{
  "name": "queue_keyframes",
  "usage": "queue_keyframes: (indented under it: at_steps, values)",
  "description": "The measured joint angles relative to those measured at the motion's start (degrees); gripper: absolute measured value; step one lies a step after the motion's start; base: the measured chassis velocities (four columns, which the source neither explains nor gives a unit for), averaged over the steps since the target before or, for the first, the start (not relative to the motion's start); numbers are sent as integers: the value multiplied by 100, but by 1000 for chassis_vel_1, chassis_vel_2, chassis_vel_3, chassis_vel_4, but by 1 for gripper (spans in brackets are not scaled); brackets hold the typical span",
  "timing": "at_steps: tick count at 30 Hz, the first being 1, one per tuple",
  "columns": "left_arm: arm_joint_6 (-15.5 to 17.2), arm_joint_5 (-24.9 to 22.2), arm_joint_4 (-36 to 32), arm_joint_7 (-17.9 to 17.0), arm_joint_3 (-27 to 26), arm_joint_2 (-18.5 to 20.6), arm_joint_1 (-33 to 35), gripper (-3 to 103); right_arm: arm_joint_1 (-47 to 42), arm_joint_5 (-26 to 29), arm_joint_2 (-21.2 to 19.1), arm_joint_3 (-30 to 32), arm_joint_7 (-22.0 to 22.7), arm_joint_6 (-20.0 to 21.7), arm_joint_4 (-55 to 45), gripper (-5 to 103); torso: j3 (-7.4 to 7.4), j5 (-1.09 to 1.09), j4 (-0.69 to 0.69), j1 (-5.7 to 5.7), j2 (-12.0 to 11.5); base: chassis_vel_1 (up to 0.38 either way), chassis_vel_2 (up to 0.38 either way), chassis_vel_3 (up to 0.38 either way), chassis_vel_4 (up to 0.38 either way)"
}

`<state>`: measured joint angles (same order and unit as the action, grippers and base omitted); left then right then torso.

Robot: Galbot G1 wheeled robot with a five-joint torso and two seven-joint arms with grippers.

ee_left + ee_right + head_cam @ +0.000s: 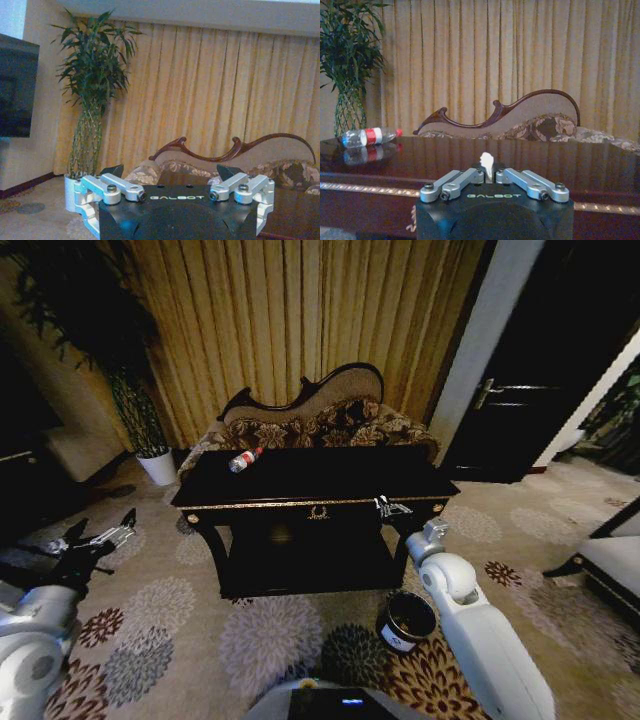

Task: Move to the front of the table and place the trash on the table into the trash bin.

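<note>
The black glossy table (330,475) with gold trim stands ahead of me. A clear bottle (243,459) with a red cap and red-white label lies on its side at the far left of the top, also seen as the bottle (367,137) in the right wrist view. My right gripper (390,506) is at the table's front right edge, shut on a white crumpled scrap (486,164). The round dark trash bin (405,621) stands on the carpet below that arm. My left gripper (100,537) hangs low, left of the table, open (170,172) and holding nothing.
A patterned sofa (320,420) sits right behind the table, before gold curtains. A plant in a white pot (157,466) stands at the back left. A dark door (520,390) is at the right, and another seat (615,560) at the right edge. Flowered carpet surrounds the table.
</note>
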<state>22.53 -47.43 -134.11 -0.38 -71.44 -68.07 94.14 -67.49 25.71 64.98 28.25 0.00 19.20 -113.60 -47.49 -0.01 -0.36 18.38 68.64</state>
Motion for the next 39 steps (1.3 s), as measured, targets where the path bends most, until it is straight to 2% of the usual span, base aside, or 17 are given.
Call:
queue_keyframes:
  at_steps: [1,3,8,19,21,22,24,26,29,34,39]
  values:
    - [-5,1,15,0,20,-2,-15,100,-98,-63,39,27,0,-5,14,7,0,0,-1,0,1,56,-29,-49,40]
    - [-6,3,38,3,32,-2,-29,100,-222,-171,91,70,0,-59,92,3,-1,0,-3,1,-1,0,0,0,0]
    - [-11,-13,84,34,20,19,-38,100,-392,-309,177,182,0,-123,416,3,-5,0,-2,8,-6,0,0,0,0]
    - [-131,-99,341,122,0,28,-154,100,-674,-765,305,673,-1,-223,2063,3,-2,0,-3,2,-2,0,0,0,0]
    - [-192,-101,437,155,21,27,-177,100,-543,-1030,278,688,-1,-350,2752,3,-2,1,-3,3,-2,0,0,0,0]
    - [-192,-101,437,155,21,27,-177,100,-543,-1030,278,688,-1,-350,2752,3,-2,1,-3,3,-2,0,0,0,0]
    - [-236,-100,513,188,34,41,-181,100,-223,-1452,245,647,-1,-533,3750,3,-3,1,-2,4,-3,0,0,0,0]
    - [-243,-101,531,194,36,46,-184,100,-112,-1545,233,615,-1,-573,4024,3,-3,2,-2,4,-3,0,0,0,0]
    - [-286,-112,589,217,38,86,-186,100,393,-1896,161,488,-2,-718,5133,3,-2,1,-3,3,-3,0,0,0,0]
    - [-309,-256,589,235,50,103,-179,100,886,-2275,158,456,-2,-754,5862,3,-3,0,0,3,-3,0,0,0,0]
    - [-310,-277,577,226,53,108,-195,100,940,-2413,163,467,-2,-745,5955,3,-3,0,-3,4,-3,0,0,0,0]
